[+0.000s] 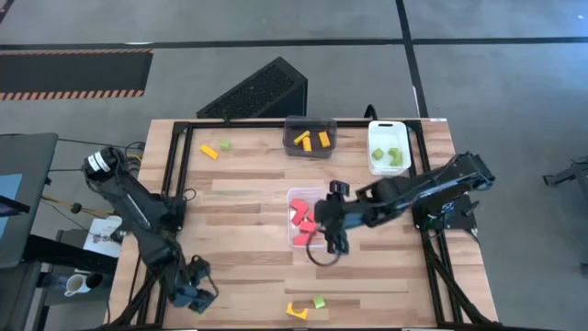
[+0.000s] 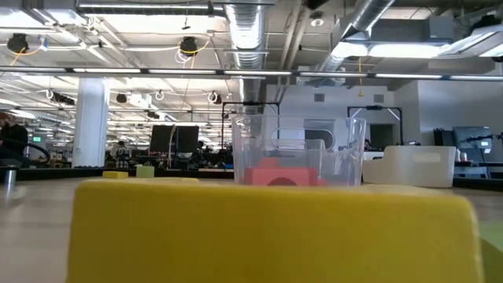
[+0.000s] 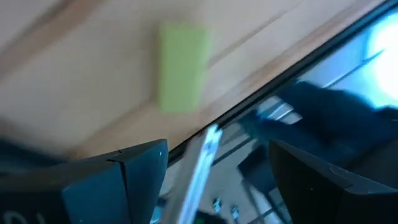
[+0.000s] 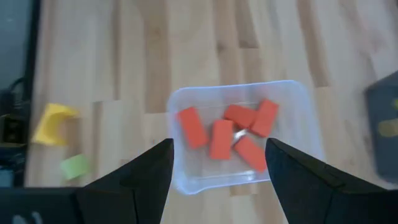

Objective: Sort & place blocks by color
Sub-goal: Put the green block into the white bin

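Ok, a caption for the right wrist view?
Right gripper, fingers open, above the clear bin holding five red blocks.

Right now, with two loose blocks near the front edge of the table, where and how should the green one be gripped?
Take the green block from straight above, jaws closing across its two opposite side faces. It sits flat on the table with open wood around it, apart from the yellow block beside it, so a top-down grip has room. The right gripper, open over the clear bin, is nearer.

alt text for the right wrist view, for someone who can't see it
Five red blocks lie in a clear bin on the wooden table, seen from above between the open fingers of the right hand. A yellow block and a green block sit outside it.
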You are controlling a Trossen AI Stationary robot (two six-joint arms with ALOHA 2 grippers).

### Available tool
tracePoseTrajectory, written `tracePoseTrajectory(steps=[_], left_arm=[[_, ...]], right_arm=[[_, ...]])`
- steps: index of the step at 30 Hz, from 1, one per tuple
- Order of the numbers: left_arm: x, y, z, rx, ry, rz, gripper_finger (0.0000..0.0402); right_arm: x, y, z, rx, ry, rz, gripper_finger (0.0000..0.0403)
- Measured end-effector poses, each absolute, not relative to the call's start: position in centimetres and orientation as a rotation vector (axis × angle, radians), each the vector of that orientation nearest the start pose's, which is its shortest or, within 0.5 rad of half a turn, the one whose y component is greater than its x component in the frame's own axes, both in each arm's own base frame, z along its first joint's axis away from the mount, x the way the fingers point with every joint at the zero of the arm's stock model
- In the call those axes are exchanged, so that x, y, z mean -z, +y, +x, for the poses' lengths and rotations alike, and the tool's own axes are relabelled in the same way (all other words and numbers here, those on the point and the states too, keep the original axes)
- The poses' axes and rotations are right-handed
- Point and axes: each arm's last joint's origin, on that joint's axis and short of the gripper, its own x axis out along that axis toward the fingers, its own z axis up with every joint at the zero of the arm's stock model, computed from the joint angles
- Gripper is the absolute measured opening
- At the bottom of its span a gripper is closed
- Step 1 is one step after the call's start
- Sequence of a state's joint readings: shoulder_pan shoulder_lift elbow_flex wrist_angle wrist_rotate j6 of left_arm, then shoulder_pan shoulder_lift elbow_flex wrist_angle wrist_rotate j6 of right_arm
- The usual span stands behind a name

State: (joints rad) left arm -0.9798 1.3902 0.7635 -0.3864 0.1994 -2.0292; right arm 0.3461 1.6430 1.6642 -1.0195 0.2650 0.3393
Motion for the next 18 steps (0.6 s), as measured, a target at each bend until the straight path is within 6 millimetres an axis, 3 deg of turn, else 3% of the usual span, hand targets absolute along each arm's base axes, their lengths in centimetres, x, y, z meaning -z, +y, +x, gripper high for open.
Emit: tracePoseTrajectory(steps=[3,7,13,18], left_arm=[[-17.3,-22.6,13.3,-0.358,1.59,-1.206,0.0256],[-15.9,-23.6,13.7,-0.349,1.525,-1.191,0.0256],[-13.5,-24.0,14.0,-0.411,1.535,-1.112,0.0256],[-12.8,-24.2,14.0,-0.439,1.538,-1.092,0.0256]], right_arm=[[-35.2,11.9,31.2,0.063,0.942,0.022,0.0276],[-35.3,12.9,30.8,0.07,0.935,0.051,0.0276],[-35.3,13.3,30.7,0.099,0.929,0.103,0.0276],[-35.2,13.3,30.5,0.117,0.936,0.124,0.0276]])
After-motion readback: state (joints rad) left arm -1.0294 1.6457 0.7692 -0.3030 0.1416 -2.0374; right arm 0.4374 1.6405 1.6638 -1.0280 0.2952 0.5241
